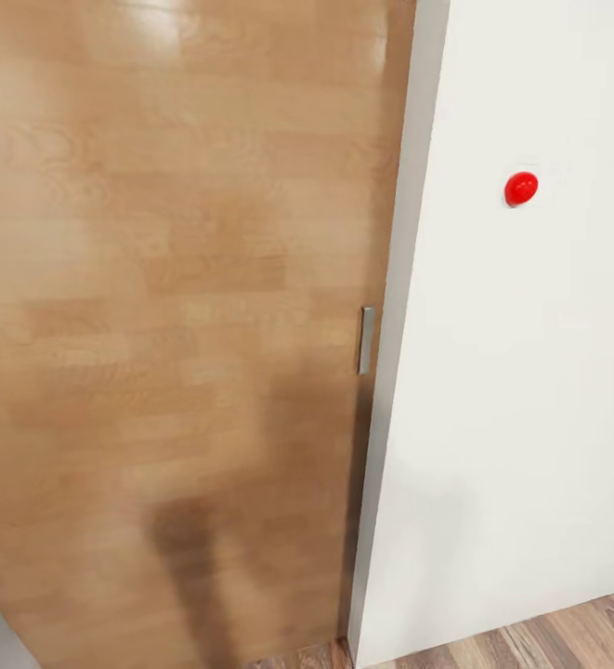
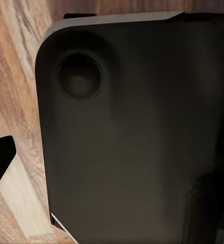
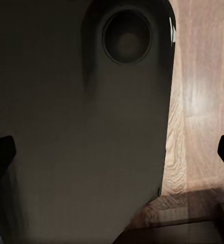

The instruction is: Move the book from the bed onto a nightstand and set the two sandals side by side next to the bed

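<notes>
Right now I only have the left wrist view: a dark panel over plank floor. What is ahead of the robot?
Observer: A light wooden door stands close ahead in the head view.
Operator: Does it have a handle?
Observer: Yes, a slim metal handle sits at the door's right edge, beside the grey frame.
Operator: Is there anything on the wall?
Observer: A round red button sits on the white wall, right of the door.
</notes>
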{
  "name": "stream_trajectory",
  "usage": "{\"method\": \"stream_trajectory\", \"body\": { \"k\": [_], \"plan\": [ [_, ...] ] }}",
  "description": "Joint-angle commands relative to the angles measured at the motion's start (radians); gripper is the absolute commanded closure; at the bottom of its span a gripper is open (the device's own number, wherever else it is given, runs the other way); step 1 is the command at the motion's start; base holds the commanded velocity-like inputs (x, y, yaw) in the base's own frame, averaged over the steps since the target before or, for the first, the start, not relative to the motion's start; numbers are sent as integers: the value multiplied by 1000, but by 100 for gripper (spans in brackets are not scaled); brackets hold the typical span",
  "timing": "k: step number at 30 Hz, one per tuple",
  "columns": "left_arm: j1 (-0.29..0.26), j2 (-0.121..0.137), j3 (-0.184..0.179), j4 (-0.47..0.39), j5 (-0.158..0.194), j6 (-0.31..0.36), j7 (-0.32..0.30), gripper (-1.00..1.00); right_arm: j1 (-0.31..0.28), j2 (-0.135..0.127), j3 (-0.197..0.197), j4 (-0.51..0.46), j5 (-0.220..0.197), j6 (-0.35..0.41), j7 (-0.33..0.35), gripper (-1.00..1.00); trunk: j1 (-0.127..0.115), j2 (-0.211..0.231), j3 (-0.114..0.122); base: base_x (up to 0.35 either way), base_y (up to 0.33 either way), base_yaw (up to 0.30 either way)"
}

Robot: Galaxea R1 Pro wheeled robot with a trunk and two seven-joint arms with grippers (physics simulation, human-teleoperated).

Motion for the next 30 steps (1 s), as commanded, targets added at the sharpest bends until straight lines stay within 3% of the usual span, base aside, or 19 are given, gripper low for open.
{"method": "stream_trajectory", "body": {
  "k": [1,30],
  "plan": [
    [0,0,0,0,0,-2,0,-100,0,0,-1,0,0,1,1,-100,0,0,-1,0,0,-285],
    [0,0,0,-1,0,-3,0,-100,0,0,-1,0,-2,-1,0,-100,0,0,7,0,0,-285]
  ]
}}
